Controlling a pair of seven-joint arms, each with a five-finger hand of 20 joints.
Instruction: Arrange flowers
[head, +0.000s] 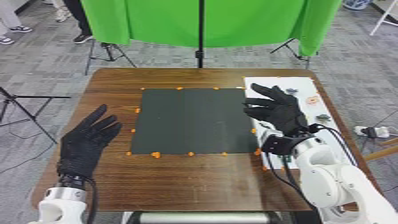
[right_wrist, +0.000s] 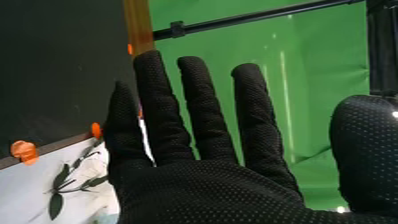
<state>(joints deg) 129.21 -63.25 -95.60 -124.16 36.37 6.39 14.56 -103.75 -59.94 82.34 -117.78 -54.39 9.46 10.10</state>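
The brown bench (head: 169, 185) carries a dark mat (head: 194, 121), likely for arranging, and at its right a white sheet (head: 274, 83), likely for supply. Over the sheet the right hand (head: 284, 112) hangs, fingers wide and empty, suited to picking; the left hand (head: 82, 142), fingers loose, leaves the mat free. A leafy sprig (right_wrist: 56, 205) and small pinkish flower (head: 312, 100) lie on the sheet, ready for taking.
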